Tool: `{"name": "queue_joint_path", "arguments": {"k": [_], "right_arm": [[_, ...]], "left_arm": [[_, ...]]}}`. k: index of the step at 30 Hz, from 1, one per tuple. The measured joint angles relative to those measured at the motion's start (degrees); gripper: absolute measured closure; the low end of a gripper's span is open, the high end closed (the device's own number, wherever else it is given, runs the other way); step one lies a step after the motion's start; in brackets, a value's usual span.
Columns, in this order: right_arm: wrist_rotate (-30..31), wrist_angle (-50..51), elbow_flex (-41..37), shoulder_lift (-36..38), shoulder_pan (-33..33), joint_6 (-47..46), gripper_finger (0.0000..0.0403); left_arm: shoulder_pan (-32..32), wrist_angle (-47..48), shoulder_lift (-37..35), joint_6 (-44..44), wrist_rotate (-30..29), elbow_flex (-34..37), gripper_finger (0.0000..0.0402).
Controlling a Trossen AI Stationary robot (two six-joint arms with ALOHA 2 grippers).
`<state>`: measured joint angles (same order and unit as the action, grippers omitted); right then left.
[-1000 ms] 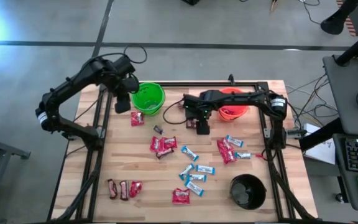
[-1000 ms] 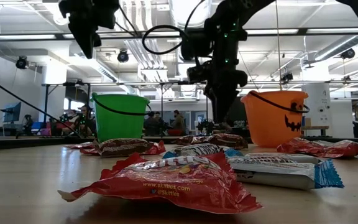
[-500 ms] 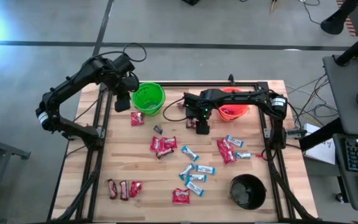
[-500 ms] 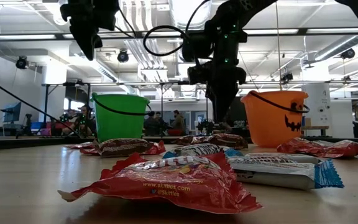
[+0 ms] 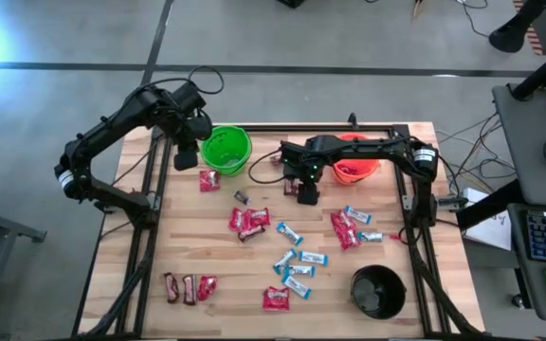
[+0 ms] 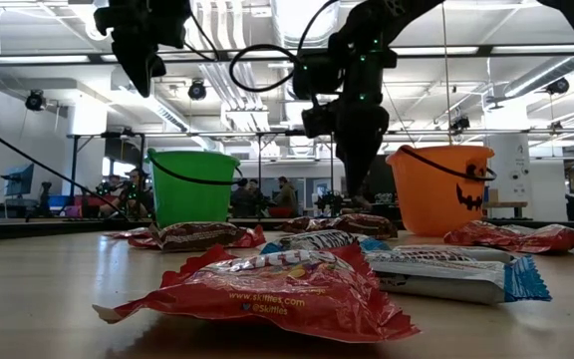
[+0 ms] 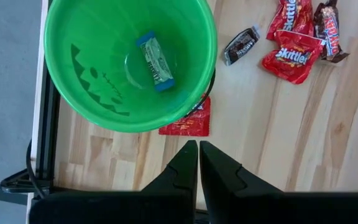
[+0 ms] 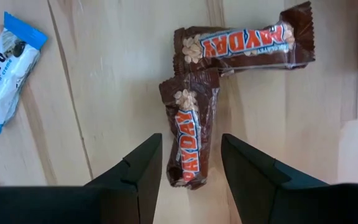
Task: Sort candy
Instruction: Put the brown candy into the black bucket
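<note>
— Brown PayDay bars [image 8: 194, 140], two of them, lie on the wooden table [image 5: 197, 237] under the right gripper [image 8: 191, 165]. Its fingers stand apart on either side of the nearer bar, and from here I can't tell whether they touch it. That bar's far end overlaps the second PayDay [image 8: 244, 43].

— And the left gripper [image 7: 198, 163]?

— Closed on nothing, hanging just beside the green bucket [image 7: 73, 106]. One light-blue-ended bar [image 7: 155, 61] lies in the bottom; a red packet [image 7: 188, 119] is half hidden under the bucket's edge.

— The rest of the candy?

— Scattered mid-table: Skittles packets [image 5: 250, 221], Hershey's bars [image 5: 297, 265], with more at the front left [image 5: 186, 287]. From the low camera a Skittles packet [image 6: 267, 291] blocks most of what lies behind. The orange bucket [image 5: 360, 166] is partly covered by the right arm; the black bucket [image 5: 378, 291] sits at the front right, contents too dark to make out.
</note>
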<state>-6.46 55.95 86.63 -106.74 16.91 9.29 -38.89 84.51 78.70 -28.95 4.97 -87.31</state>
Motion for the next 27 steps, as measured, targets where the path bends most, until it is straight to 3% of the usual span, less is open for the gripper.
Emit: {"name": "queue_joint_path", "arguments": {"k": [27], "right_arm": [[0.0,0.7,0.0,0.1,0.0,0.8,0.0248]], "left_arm": [[0.0,0.0,0.0,0.0,-0.1,0.0,0.0402]]}}
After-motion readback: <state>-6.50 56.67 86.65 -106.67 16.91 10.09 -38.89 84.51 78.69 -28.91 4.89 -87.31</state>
